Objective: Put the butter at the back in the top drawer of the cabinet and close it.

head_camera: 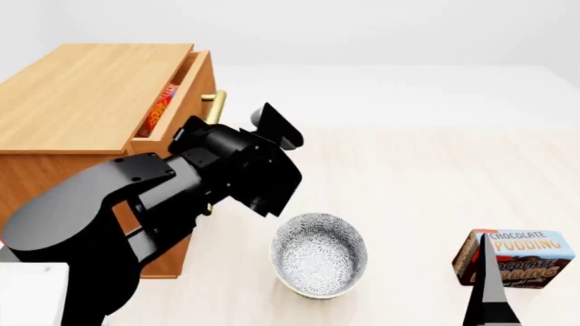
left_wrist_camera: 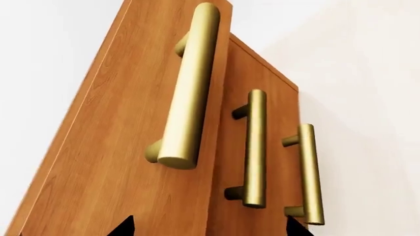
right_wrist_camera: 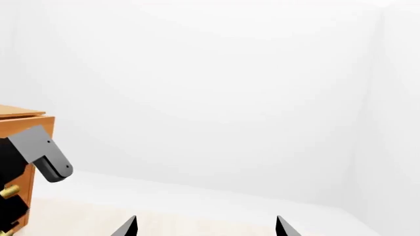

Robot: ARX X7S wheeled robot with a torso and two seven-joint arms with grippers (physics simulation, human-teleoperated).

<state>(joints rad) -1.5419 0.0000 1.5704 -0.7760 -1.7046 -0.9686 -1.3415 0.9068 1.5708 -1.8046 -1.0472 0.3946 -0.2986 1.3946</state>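
Red butter [head_camera: 161, 109] inside the top drawer [head_camera: 195, 85], head view only

I had the left gripper [left_wrist_camera: 210, 227] right up against the front of the cabinet [head_camera: 81, 88], fingers spread; the top drawer [left_wrist_camera: 118, 147] stood proud of the two below, its brass handle [left_wrist_camera: 190, 88] blocking the straight path ahead. My left arm [head_camera: 181, 190] filled the space before the drawer fronts. The drawer's open slot was narrow, with the butter [head_camera: 161, 109] lying in it. On the floor the bowl [head_camera: 319, 255] and pudding box [head_camera: 517, 258] stood well apart. The right gripper [right_wrist_camera: 206, 226] faced open room.
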